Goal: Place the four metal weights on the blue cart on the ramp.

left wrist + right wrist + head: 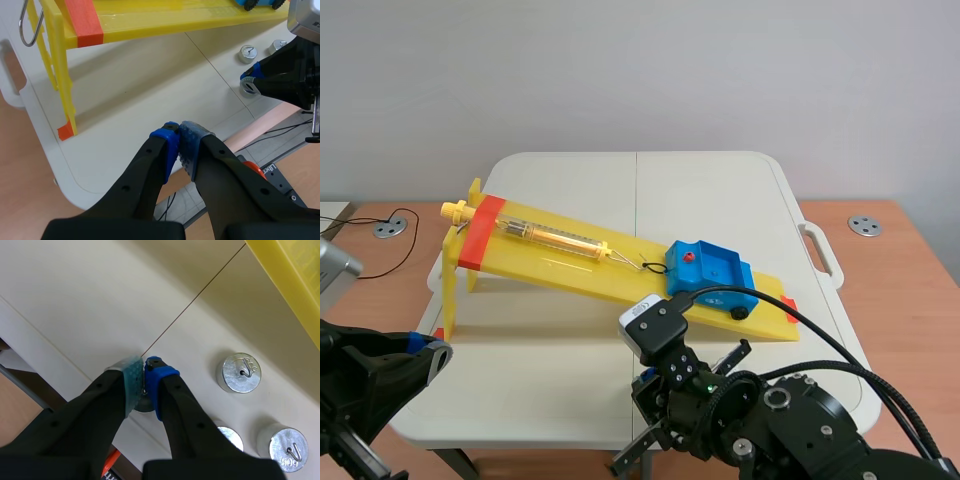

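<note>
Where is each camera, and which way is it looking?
Scene: between the arms, facing ramp and cart across the table; both arms show.
Left wrist: on the left arm, facing the ramp's high end; shut left hand shows.
Right wrist: facing down; right hand shut on a weight.
Both wrist views show weights.

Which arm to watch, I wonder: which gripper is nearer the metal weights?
Right. Right gripper grips one weight, beside the other three; left gripper hovers at the table's corner.
</note>
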### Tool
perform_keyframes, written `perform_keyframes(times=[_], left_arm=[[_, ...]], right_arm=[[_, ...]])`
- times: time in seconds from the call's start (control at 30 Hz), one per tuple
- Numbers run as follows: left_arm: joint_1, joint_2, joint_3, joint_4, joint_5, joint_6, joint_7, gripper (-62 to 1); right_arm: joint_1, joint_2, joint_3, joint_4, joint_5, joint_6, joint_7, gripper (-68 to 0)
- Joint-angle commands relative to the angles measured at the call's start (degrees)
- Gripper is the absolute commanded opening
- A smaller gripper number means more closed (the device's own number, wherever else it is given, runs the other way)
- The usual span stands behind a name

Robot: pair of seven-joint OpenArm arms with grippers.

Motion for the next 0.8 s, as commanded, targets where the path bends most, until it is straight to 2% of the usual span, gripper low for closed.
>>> perform_keyframes(times=[0.0,0.1,0.2,0.53,0.77], left_arm=[[-0.8,0.3,-0.8,3.8,-4.2,-0.5,-5.5,-57.5],[-0.8,0.3,-0.8,3.8,-4.2,-0.5,-5.5,-57.5],[-0.8,0.3,-0.8,3.8,-4.2,-0.5,-5.5,-57.5],[-0.8,0.3,-0.8,3.8,-4.2,-0.5,-5.5,-57.5],[-0.8,0.3,-0.8,3.8,-4.2,-0.5,-5.5,-57.5]], right_arm=[[4.3,-0.7,-0.6,2.0,0.8,-1.0,4.1,-66.9],[4.3,0.0,-0.5,2.3,1.1,-1.0,5.0,-66.9],[4.0,1.6,-0.5,4.6,3.6,-0.8,4.6,-66.9],[-4.3,7.6,6.8,23.1,14.2,-0.3,-0.4,-66.9],[-10.5,8.6,15.8,33.1,24.6,5.3,-3.7,-66.9]])
